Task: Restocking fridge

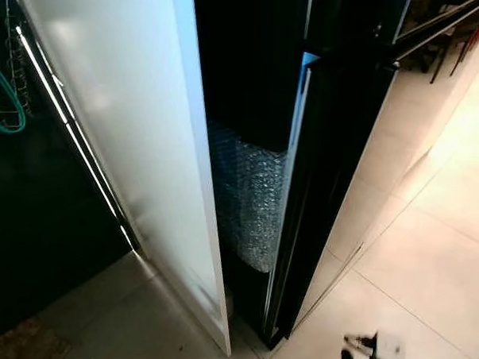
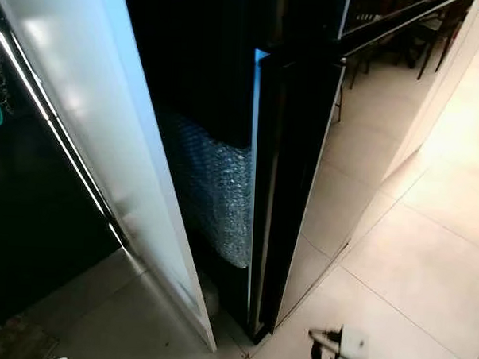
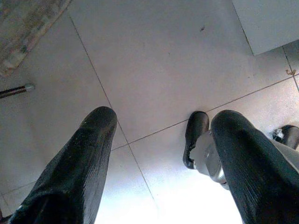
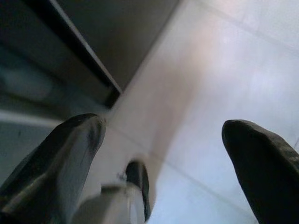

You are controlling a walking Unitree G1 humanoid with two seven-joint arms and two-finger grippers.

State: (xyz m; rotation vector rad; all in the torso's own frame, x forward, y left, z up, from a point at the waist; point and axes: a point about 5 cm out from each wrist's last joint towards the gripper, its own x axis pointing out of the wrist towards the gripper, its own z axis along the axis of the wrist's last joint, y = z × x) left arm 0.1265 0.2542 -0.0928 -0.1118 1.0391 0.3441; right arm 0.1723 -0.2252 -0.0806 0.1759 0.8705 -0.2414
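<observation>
A: What stands before us?

B: We face the fridge point(image 1: 336, 152), a tall black cabinet on the pale tiled floor point(image 1: 434, 267). A white panel stands beside it, edge on, and in the gap we see a sheet of bubble wrap point(image 1: 250, 200) low down in the dark.

A: And our arms?

B: Both hang down over the tiles. Our left gripper point(image 3: 159, 154) has its two black fingers spread wide apart, nothing between them. Our right gripper point(image 4: 163, 149) is likewise spread and empty, near the fridge's base.

A: Anything else?

B: A rug's edge point(image 3: 23, 28) lies on the floor by our left side.
</observation>
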